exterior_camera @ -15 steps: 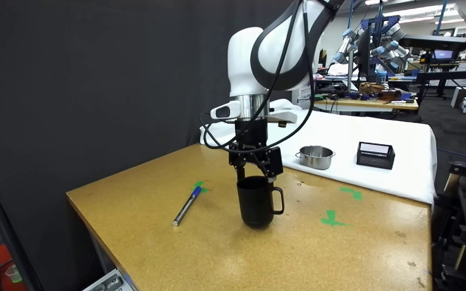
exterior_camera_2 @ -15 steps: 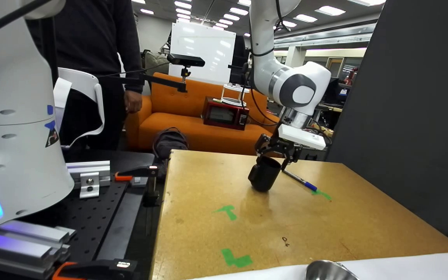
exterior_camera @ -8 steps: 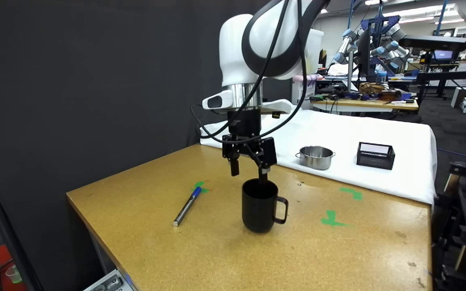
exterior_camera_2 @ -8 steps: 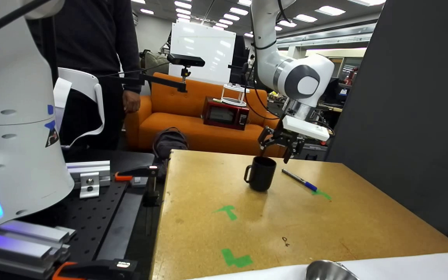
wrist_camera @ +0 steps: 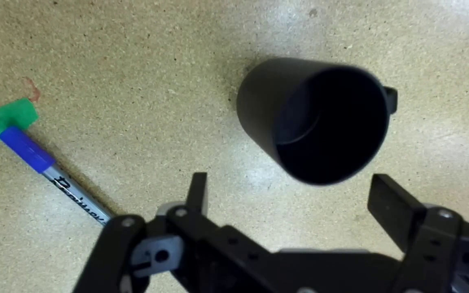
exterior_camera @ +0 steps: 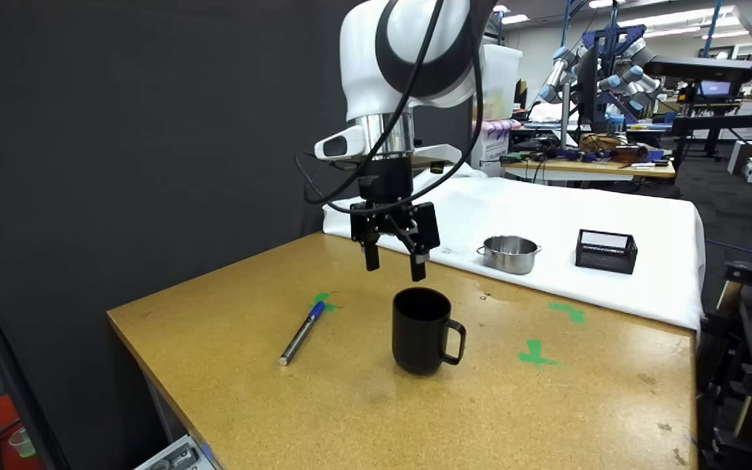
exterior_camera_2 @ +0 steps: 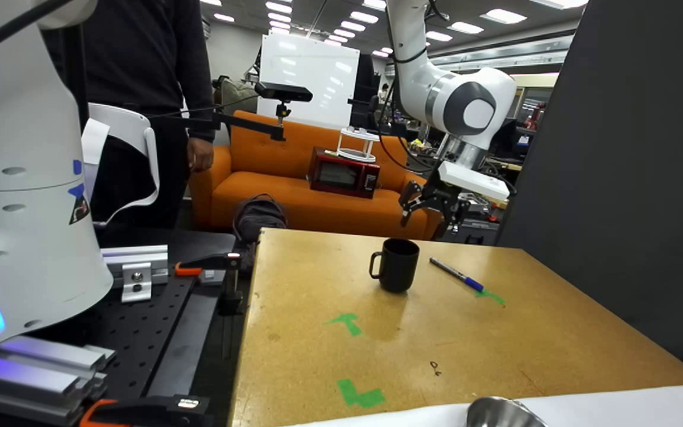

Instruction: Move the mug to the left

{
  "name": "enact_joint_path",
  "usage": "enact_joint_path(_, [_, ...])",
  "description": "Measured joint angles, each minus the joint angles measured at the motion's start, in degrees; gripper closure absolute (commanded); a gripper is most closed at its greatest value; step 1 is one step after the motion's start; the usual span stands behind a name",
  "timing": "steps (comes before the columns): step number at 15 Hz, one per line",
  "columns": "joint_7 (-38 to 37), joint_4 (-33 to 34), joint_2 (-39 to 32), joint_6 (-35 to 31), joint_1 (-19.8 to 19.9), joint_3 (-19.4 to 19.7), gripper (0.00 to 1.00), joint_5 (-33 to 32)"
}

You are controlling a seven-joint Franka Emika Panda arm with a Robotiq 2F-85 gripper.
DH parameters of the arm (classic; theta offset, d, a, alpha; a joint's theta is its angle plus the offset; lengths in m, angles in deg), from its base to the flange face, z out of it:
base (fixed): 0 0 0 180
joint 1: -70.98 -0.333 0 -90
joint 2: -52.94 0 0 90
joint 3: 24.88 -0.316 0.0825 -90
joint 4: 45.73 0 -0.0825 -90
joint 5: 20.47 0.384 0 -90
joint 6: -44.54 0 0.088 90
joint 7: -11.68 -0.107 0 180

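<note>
Claw (exterior_camera: 395,269) is spread, empty, near the upright mug (exterior_camera: 422,334). Looks placed to me; I'd rise straight, not brushing it, before swinging left or right.

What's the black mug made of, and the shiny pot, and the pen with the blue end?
The black mug: matte, maybe ceramic or coated metal; its dull, even black leaves that open.
The shiny pot: metal, likely stainless steel, since it's silvery with bright reflections.
The pen: probably plastic, with a smooth, evenly blue end and a silvery-grey barrel.
</note>
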Motion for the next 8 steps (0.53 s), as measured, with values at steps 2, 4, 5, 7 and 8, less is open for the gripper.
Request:
enact_joint_path(2, [0.0,0.52,0.27,1.34,0.02,0.04,0.0,0.0])
enact_joint_path(4, [0.0,1.12,0.74,2.58,0.05,0.26,0.0,0.0])
enact_joint_path(5, [0.0,1.35,1.31,3.36,0.06,0.52,0.0,-0.01])
enact_joint_path(7, [0.0,1.4,3.08,4.46,0.08,1.36,0.0,-0.11])
enact_joint_path(8, [0.0,1.42,3.98,5.11,0.09,1.87,0.0,-0.18])
